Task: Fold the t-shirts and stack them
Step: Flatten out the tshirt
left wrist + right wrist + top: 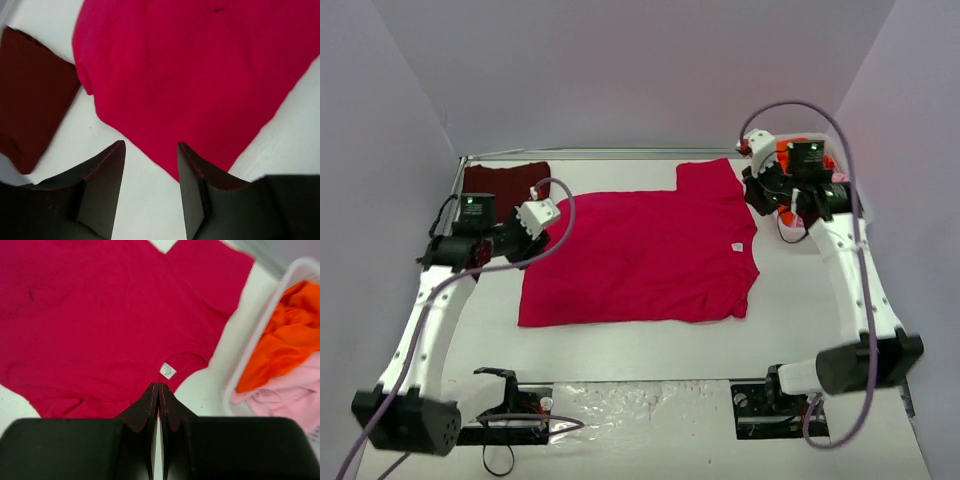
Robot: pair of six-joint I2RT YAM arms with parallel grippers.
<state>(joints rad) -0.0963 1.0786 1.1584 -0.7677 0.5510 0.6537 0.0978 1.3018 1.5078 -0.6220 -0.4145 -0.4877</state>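
You are hovering your left gripper [150,165], jaws apart, over the red shirt [640,255], which is lying flat on the table [790,320] for folding; your right gripper [159,395] is hanging closed near its collar.

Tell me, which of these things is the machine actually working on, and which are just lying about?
Part of the job: crimson t-shirt, spread flat; maroon t-shirt, folded; orange t-shirt and pink t-shirt, in the white basket.
Just lying about: white basket; table.
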